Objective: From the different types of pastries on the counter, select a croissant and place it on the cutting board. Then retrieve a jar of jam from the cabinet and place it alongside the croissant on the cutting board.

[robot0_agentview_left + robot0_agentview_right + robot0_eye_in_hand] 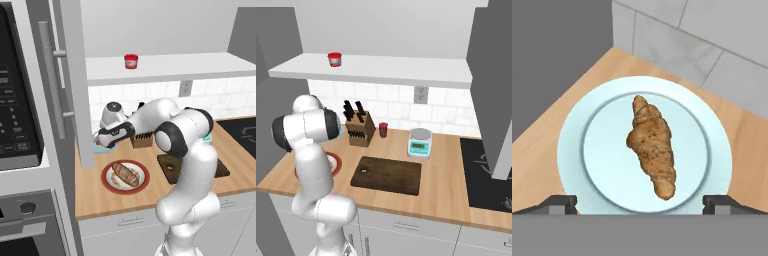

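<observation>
Hand view is showing the croissant (652, 146) lying on a pale blue plate (572, 150) straight ahead of the gripper (640, 204), whose fingertips (559, 204) are standing wide apart, bracketing the plate with nothing between them. The pastry's long axis is running away from the hand, crossing the line between the tips, so closing should pinch its narrow width.

Left base view is showing the gripper (96, 141) hanging low over the counter (100, 197) beside the open cabinet (75, 80) door, the scored loaf (125, 173) resting on a red-rimmed plate (107, 184) nearby; the jar of jam (131, 61) is waiting on the shelf.

Right base view is showing the cutting board (387, 175) lying bare, probably within easy reach; the arm is blocking the pastries.
</observation>
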